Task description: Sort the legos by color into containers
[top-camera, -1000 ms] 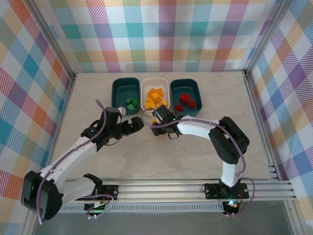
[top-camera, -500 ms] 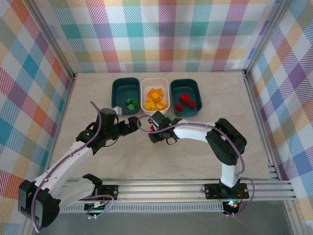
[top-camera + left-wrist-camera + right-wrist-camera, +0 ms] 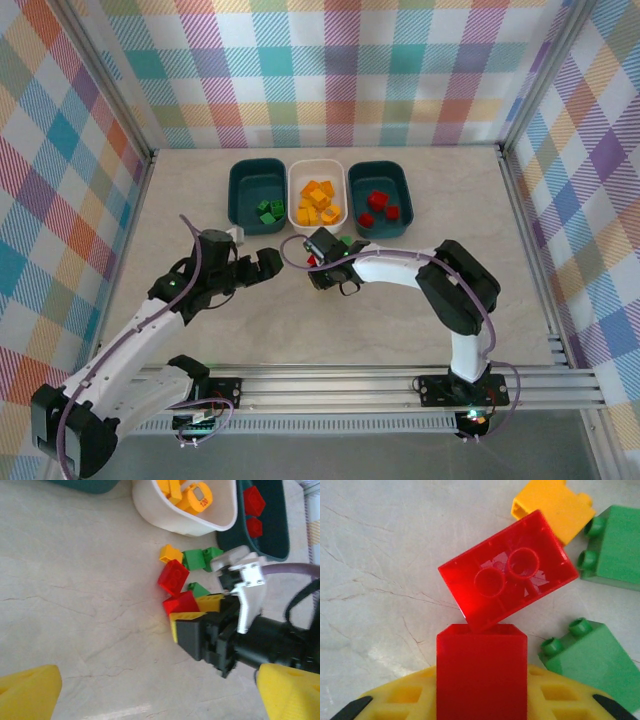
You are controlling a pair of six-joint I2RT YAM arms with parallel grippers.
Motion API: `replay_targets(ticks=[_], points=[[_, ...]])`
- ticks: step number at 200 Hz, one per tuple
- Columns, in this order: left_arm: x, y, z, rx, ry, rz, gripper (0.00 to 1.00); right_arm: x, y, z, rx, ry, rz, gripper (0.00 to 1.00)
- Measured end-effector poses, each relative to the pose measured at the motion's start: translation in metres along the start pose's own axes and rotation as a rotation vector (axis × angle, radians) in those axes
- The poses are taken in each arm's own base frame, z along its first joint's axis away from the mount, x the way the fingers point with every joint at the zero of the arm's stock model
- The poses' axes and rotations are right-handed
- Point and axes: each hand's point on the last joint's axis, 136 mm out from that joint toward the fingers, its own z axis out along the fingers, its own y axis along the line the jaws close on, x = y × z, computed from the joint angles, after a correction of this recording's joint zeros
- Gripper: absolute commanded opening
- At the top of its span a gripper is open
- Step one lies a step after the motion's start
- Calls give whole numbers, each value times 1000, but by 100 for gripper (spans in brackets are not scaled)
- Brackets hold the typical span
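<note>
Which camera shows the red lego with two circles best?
The right wrist view: the red lego is big and sharp, two round rings showing. The left wrist view shows the lego smaller. In the top view it's too tiny to pick out.

Plaid walls (image 3: 330, 70) enclose a beige marbled table (image 3: 330, 320).

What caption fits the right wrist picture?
Right gripper pinches a red lego beside a second red lego, green legos and an orange lego nearby.

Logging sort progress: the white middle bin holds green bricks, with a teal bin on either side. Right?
No: the top external view shows the white bin holding orange-yellow bricks; the green bricks lie in the left teal bin. The rest is right.
</note>
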Motion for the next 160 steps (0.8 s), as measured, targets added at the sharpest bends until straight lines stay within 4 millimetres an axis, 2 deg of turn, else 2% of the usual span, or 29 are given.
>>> replay_targets(ticks=[27,41,59,77,106,119,143,160], points=[[4,6,-1,-22,8,4,100,-26,-3,-32,-18,-92,27,31],[7,8,4,-35,28,6,100,-44,-15,-54,-23,-156,61,31],[13,14,16,-72,67,14,100,-66,-49,-74,-5,-219,135,31],[24,21,30,-120,121,29,99,-81,-98,-82,47,-257,230,31],[31,18,50,-166,182,65,100,-88,-174,-75,142,-250,364,32],[34,12,58,-161,196,92,100,-90,-198,-66,171,-227,403,33],[39,7,73,-173,238,125,100,-92,-221,-44,189,-180,441,38],[42,7,85,-190,267,142,100,-91,-226,-33,190,-145,448,57]])
